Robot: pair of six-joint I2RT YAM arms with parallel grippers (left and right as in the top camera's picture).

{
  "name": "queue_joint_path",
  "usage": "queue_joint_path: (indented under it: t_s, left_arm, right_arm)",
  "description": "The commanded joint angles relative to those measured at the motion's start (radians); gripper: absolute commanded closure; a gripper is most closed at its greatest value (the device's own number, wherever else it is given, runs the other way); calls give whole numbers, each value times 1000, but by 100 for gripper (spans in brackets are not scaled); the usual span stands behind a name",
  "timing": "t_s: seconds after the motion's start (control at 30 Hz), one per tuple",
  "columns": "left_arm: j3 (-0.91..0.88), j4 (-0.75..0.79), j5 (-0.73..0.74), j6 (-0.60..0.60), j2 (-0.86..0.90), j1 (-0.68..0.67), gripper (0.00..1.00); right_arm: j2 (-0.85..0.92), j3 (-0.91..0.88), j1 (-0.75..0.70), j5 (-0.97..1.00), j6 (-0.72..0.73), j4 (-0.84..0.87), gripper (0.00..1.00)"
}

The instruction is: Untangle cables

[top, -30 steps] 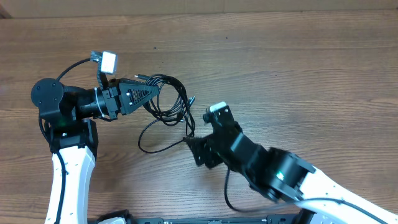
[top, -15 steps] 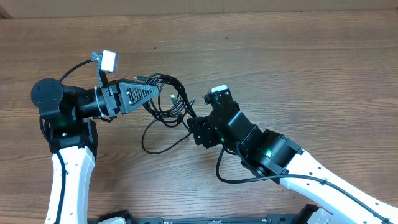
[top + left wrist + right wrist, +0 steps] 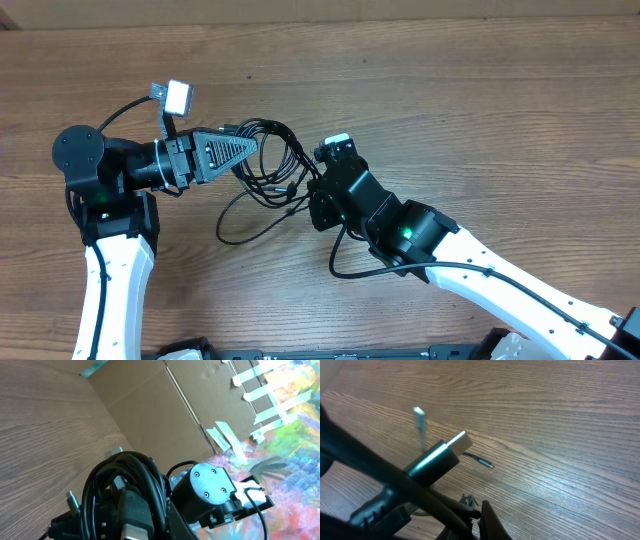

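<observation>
Setting: We are looking down on a brown wood-grain table (image 3: 500, 100). The left wrist view is showing a taped cardboard wall (image 3: 150, 415) behind it.

Cable bundle: We are finding the cable bundle (image 3: 272, 160), a knot of black leads, held up in the air between the two arms. One loose loop (image 3: 235, 228) is hanging out over the wood.

Left tool: We are seeing the left tool (image 3: 255, 150) reaching in level from the left side, its tips closed narrow on the bundle's upper coils. In its own camera the leads are crowding up to the lens, with a flat plug (image 3: 132, 515) foremost.

Reason for the hold: We are reading this grip as an anchor that pins the knot in place so the other arm is getting something to pull against.

Right tool: We are watching the right tool (image 3: 314, 205) pressing in at the bundle's right edge. Its camera is showing a silver-tipped plug (image 3: 437, 455) slanting close across the frame, with a small connector (image 3: 481, 462) hanging beyond. We are not able to tell whether its jaws are clamped on a strand or only standing beside one.

Step in hand: We are judging that the arms are working on a single lead from the knot, with most of the tangle not yet parted.

Risk: We are expecting that a hard pull may tighten the coils instead of freeing them.
</observation>
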Motion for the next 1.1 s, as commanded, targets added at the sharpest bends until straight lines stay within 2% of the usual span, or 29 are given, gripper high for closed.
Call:
queue_joint_path:
  t_s: [0.0,0.23,0.47,0.57,0.7,0.8,0.83,0.87,0.97,1.07]
  left_arm:
    - [12,1,22,43,0,-9,96]
    - [11,-7,22,213,0,-11,96]
    - [11,-22,7,253,0,-17,96]
    - [11,-53,-3,260,1,-32,96]
    - [11,-59,-3,264,1,-53,95]
    - [11,-59,-6,263,1,-55,89]
    - [11,-59,-6,263,1,-55,90]
    - [11,-60,-2,263,1,-55,96]
    - [11,-63,2,263,1,-55,96]
    - [11,-64,2,241,1,-55,96]
  right_arm:
    - [-47,21,-12,9,-5,0,96]
    - [-248,21,-12,-15,-4,-120,96]
    - [-428,21,-12,-300,-4,-164,96]
    - [-457,21,-12,-415,-5,-182,96]
    - [-459,21,-12,-436,-5,-228,96]
    - [-453,21,-12,-436,-5,-254,96]
    - [-453,21,-12,-436,-5,-258,96]
    - [-453,21,-12,-436,-5,-260,96]
    - [-449,20,-12,-399,-5,-261,96]
    - [-428,19,-12,-275,-5,-276,77]
